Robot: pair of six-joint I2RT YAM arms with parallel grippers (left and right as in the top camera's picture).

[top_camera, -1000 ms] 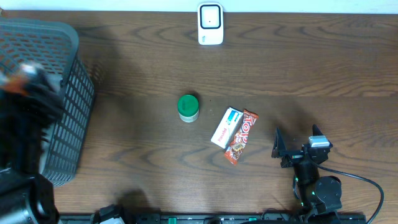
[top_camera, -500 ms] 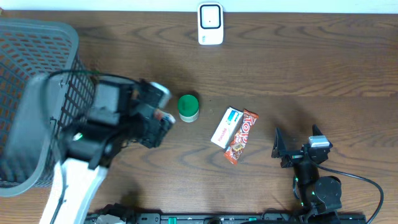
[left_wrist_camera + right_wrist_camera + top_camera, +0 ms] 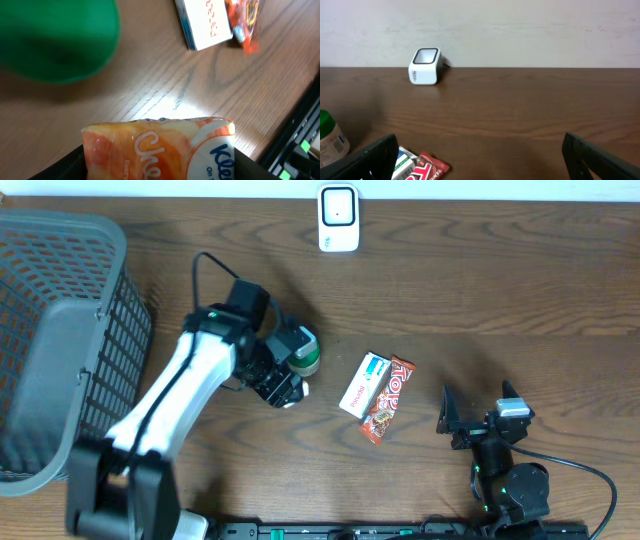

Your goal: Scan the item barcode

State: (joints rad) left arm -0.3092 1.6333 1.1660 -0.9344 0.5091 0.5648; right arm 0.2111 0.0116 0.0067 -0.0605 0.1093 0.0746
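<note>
The left gripper clamps the orange packet just beside the jar while the right gripper sits wide open, so this looks like the carry step, and next the packet's barcode must face the scanner, well apart.

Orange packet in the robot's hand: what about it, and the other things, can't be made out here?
The orange packet: left wrist view, bottom edge cuts it off; no barcode shows. Overhead, the left gripper mostly hides it.
The green-capped bottle: blurred in the left wrist view; cut by the left edge in the right wrist view.
The scanner: too small overhead to read anything on it.
</note>
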